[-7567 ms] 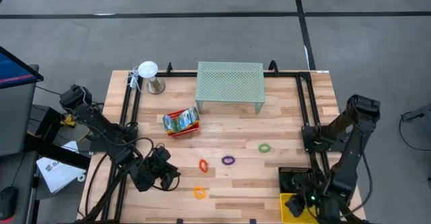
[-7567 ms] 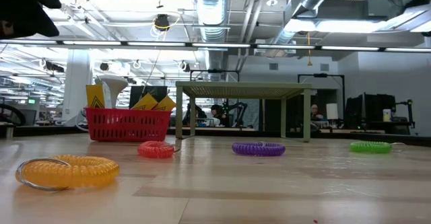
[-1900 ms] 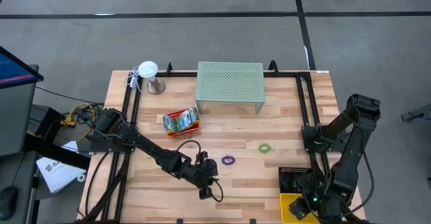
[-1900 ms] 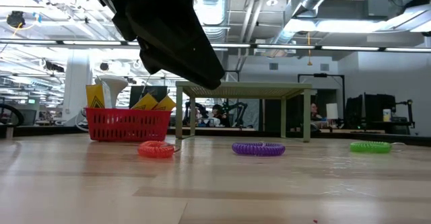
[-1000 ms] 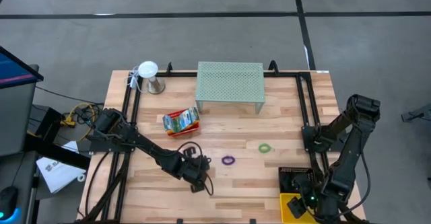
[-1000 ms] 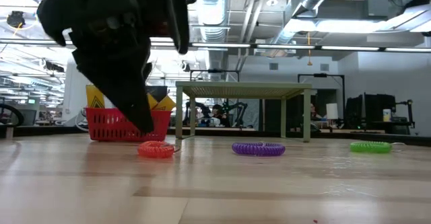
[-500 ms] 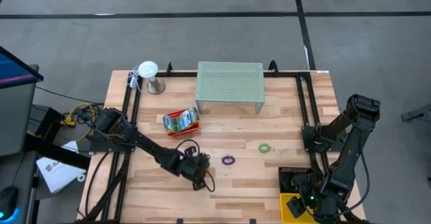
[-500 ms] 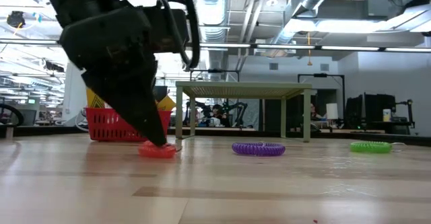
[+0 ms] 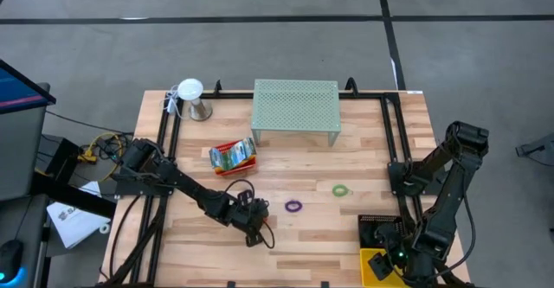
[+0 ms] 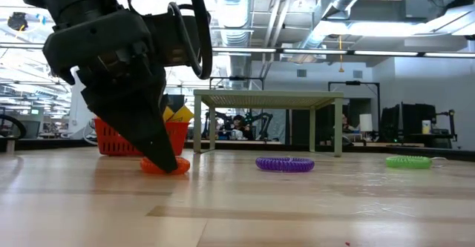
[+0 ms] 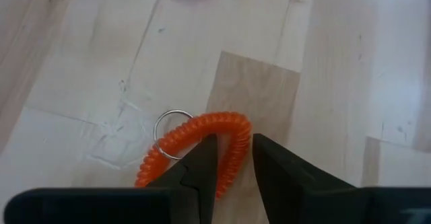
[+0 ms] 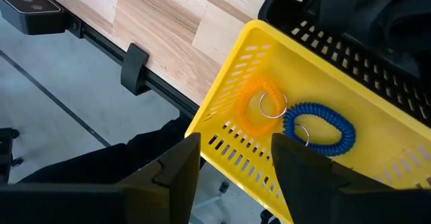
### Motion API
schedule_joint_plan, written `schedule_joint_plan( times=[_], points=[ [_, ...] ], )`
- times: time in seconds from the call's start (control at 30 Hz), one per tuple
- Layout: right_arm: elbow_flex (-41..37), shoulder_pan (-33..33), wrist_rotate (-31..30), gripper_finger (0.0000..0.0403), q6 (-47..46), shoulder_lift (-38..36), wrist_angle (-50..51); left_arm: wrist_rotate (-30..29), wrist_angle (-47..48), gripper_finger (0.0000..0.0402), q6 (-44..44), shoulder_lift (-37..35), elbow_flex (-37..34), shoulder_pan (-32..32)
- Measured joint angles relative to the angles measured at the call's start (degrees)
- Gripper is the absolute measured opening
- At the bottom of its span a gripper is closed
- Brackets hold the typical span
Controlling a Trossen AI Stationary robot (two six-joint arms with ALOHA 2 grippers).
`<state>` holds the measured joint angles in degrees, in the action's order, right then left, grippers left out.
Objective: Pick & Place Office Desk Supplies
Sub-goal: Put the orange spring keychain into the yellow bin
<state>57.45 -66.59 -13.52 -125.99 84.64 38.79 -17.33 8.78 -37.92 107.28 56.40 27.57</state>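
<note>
the orange coil loop (image 11: 202,143) lies on the pale wood worktop (image 9: 312,227), near its front middle, with a small metal ring (image 11: 170,125) on it. the left gripper (image 11: 232,162) is down on it, its narrow fingers (image 11: 202,167) part open astride one side of the coil. a purple loop (image 9: 294,207) and a green loop (image 9: 341,189) lie further right, apart. the red basket (image 9: 233,156) and mint mesh shelf (image 9: 295,106) stand behind. the right gripper (image 12: 232,158) hangs fingers apart over the yellow tray (image 12: 377,183), holding nothing. beyond the worktop, ducts and strip lights (image 10: 297,24) cross the ceiling.
</note>
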Motion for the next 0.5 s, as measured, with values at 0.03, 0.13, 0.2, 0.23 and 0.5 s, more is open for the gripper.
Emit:
schedule_joint_plan(
  times=[0.03,0.13,0.2,0.23,0.5],
  points=[
    [0.0,0.0,-0.02,0.0179,0.0,0.0,0.0,0.02,-0.03,0.009,0.02,0.09,0.0,0.04],
    [0.0,0.0,-0.02,0.0179,0.0,0.0,0.0,-0.08,0.02,0.009,0.11,0.19,0.0,0.15],
    [0.01,0.0,-0.02,0.0179,0.0,0.0,0.02,-0.46,-0.01,0.009,0.05,0.64,0.07,0.15],
    [0.0,0.02,-0.02,0.0179,0.0,0.0,0.02,-0.74,-0.02,0.009,0.05,0.86,0.11,0.15],
    [0.0,0.39,-0.04,0.0179,0.0,0.0,0.0,-3.74,-0.48,0.0072,-4.59,4.86,0.46,0.92]
  ],
)
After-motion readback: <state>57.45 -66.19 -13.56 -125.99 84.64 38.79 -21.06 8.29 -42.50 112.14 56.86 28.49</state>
